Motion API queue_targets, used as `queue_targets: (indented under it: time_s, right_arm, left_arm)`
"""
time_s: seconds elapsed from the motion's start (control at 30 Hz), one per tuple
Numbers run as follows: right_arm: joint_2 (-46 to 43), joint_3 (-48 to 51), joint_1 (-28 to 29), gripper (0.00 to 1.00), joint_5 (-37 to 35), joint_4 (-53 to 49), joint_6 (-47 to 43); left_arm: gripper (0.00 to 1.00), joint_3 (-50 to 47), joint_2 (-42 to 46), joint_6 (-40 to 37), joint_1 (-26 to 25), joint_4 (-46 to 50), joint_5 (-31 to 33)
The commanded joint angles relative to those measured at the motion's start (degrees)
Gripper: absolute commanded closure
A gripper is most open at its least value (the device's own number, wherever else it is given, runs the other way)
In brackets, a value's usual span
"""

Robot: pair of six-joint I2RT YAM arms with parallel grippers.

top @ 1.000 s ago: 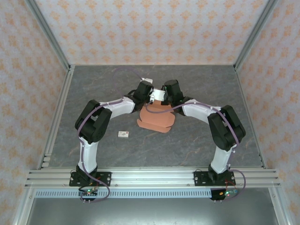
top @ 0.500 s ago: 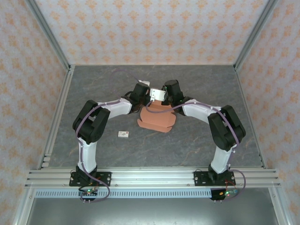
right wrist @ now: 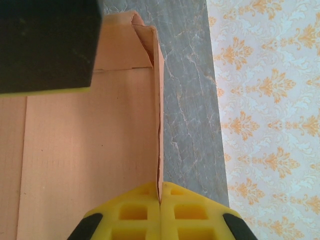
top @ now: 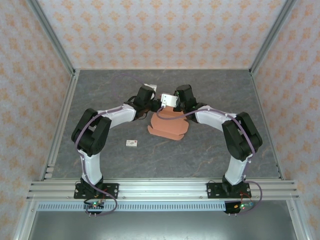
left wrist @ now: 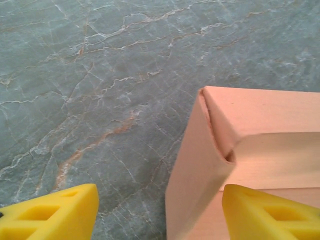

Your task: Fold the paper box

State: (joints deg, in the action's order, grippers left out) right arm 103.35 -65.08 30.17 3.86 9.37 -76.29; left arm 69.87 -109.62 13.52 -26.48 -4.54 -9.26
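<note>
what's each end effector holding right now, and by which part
The right end effector is shut on the salmon-orange cardboard box, pinching its thin raised side wall. The left end effector is open, straddling a box corner, holding nothing.

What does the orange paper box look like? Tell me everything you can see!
The paper box is thin salmon-orange cardboard, only partly folded. Its base lies flat near the middle of the grey marbled table, with rounded flaps spread toward the near side. At the far side, walls stand up and meet in a creased corner with a tucked fold. The right fingers are shut on one upright wall's edge. The left fingers stand open astride a raised corner; whether they touch it is unclear.
</note>
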Motion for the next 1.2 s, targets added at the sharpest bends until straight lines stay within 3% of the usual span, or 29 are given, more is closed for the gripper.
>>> queue_targets:
  time_s: [0.0,0.33,0.8,1.17]
  right_arm:
    - [-1.14,-0.79,-0.29,1.0,-1.05,-0.2,0.44]
    - [-1.19,-1.01,-0.29,1.0,-0.92,-0.19,0.53]
    - [-1.33,-0.81,-0.29,1.0,-0.87,-0.45,0.44]
    - [-1.56,-0.92,-0.26,1.0,-0.63,-0.66,0.44]
  left_arm:
    - [0.32,-0.74,2.66,0.37,0.85,-0.87,-4.41]
    - [0.41,2.1,-1.42,-1.2,1.36,2.46,-4.79]
    - [0.69,7.54,-6.11,-1.78,1.44,2.09,-6.41]
    - [0.83,8.37,-7.14,-1.66,1.43,2.12,-5.1]
